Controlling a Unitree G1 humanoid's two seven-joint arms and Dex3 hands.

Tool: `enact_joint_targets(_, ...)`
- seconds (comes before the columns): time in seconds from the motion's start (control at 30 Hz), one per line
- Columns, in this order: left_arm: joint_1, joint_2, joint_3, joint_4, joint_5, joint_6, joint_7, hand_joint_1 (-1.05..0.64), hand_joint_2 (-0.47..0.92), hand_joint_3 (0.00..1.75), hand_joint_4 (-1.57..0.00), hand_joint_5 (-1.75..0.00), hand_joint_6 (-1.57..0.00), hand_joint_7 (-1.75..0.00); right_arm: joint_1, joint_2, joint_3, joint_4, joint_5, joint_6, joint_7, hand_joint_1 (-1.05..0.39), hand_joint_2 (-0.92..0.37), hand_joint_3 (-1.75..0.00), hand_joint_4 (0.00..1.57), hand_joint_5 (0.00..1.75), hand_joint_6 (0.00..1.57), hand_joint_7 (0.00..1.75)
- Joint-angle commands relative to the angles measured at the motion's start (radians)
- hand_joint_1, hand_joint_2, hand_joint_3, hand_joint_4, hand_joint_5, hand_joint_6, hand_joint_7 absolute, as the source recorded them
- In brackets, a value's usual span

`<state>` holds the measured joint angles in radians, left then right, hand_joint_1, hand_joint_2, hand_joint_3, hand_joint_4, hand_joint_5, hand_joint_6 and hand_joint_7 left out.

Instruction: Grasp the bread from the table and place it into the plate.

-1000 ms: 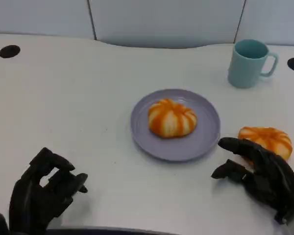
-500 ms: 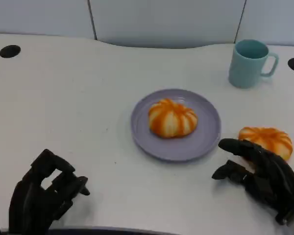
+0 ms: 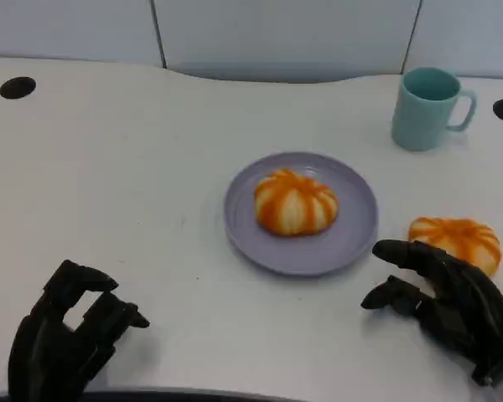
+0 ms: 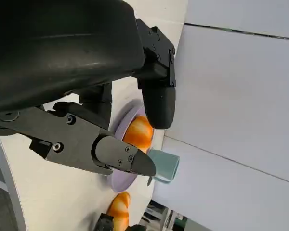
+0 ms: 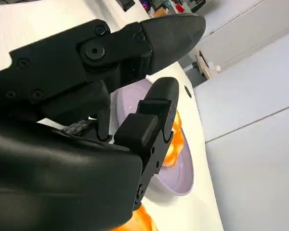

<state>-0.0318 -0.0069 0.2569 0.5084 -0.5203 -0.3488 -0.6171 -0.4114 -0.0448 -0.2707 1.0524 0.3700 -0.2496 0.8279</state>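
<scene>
A striped orange-and-white bread (image 3: 455, 240) lies on the white table to the right of the purple plate (image 3: 357, 226). A second, like bread (image 3: 293, 201) sits in the middle of that plate. My right hand (image 3: 443, 300) is low over the table at the near-left edge of the loose bread, fingers spread and holding nothing; whether it touches the bread is unclear. My left hand (image 3: 65, 335) hangs at the near left, fingers loosely bent, holding nothing. The left wrist view shows the plate (image 4: 116, 179) and its bread (image 4: 138, 134). The right wrist view shows the plate (image 5: 180, 169) past my fingers (image 5: 149, 120).
A teal mug (image 3: 426, 107) stands at the far right, well behind the loose bread. Two dark round holes (image 3: 18, 87) sit in the table's far corners. A grey wall panel runs along the table's far edge. Bare tabletop lies between my left hand and the plate.
My left hand has stayed almost in place. The right hand, both breads and the plate have stayed in place.
</scene>
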Motion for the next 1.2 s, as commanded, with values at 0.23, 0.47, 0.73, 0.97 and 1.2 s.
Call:
enact_joint_targets(0.23, 0.006, 0.010, 0.007, -0.022, 0.001, 0.012, -0.015, -0.41, 0.90, 0.01, -0.42, -1.75, -0.28, -1.59, 0.031, -0.031, 0.031, 0.005, -0.053, -0.010, 0.000, -0.40, -0.92, -0.10, 0.75, 1.12, 1.00, 0.29)
enact_joint_targets(0.47, 0.015, 0.023, -0.006, -0.040, 0.016, 0.029, -0.029, -0.43, 0.90, 0.00, -0.42, -1.75, -0.29, -1.55, 0.037, -0.056, 0.081, -0.006, -0.105, -0.058, 0.058, -0.42, -0.92, -0.08, 0.75, 1.12, 1.00, 0.31)
enact_joint_targets(0.73, 0.019, 0.021, -0.007, -0.050, 0.014, 0.042, -0.028, -0.45, 0.89, 0.00, -0.40, -1.75, -0.28, -1.53, 0.071, -0.041, 0.071, -0.038, -0.094, -0.075, 0.027, -0.43, -0.92, -0.08, 0.74, 1.10, 0.97, 0.32)
enact_joint_targets(0.97, 0.033, 0.020, -0.012, -0.075, -0.003, 0.096, -0.043, -0.45, 0.89, 0.01, -0.38, -1.75, -0.31, -1.43, 0.069, -0.027, 0.027, -0.034, -0.011, 0.069, 0.057, -0.41, -0.92, -0.10, 0.72, 1.11, 0.94, 0.32)
enact_joint_targets(1.2, 0.042, 0.026, -0.014, -0.089, 0.003, 0.120, -0.064, -0.44, 0.91, 0.01, -0.36, -1.72, -0.33, -1.34, 0.081, -0.031, 0.043, -0.084, -0.012, 0.119, 0.052, -0.42, -0.92, -0.14, 0.73, 1.08, 0.95, 0.31)
